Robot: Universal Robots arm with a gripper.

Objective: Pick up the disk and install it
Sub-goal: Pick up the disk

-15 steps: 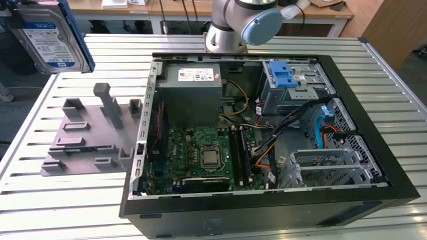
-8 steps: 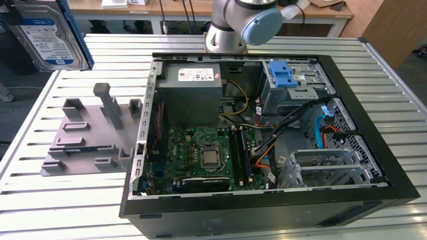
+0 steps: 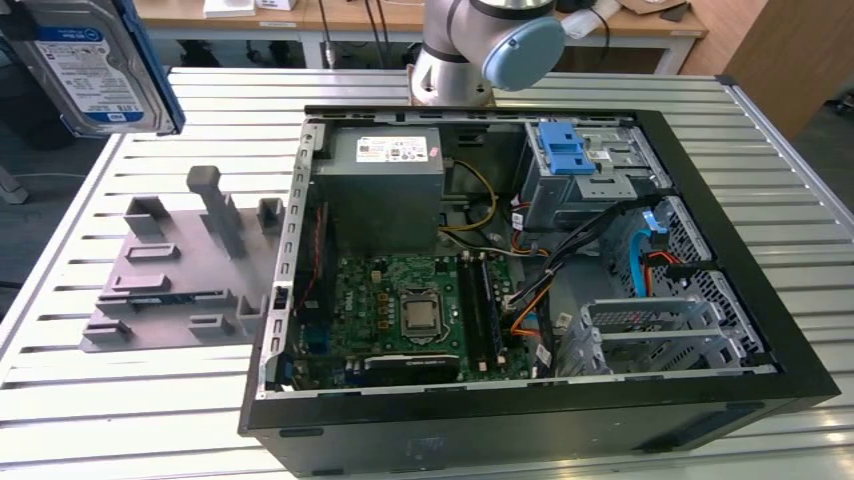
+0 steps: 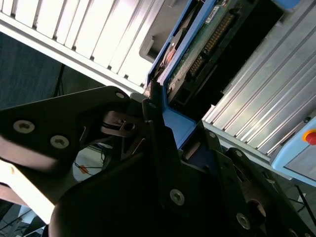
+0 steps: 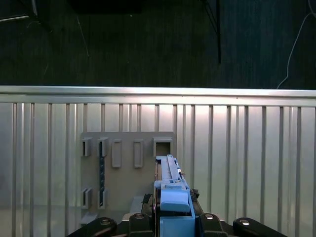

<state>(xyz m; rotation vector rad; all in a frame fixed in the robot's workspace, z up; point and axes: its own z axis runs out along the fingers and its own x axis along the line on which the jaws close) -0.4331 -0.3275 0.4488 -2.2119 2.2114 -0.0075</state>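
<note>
Where the jaws close, the disk (image 3: 96, 70) sits clamped between them.

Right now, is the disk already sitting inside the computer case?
No, the disk hangs in the air at the exterior view's left, outside the open computer case.

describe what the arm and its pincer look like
The arm is a silver-grey tube with a rounded pale blue joint cap. The pincer is matte black, built of flat angular plates fastened with silver screws.
</note>
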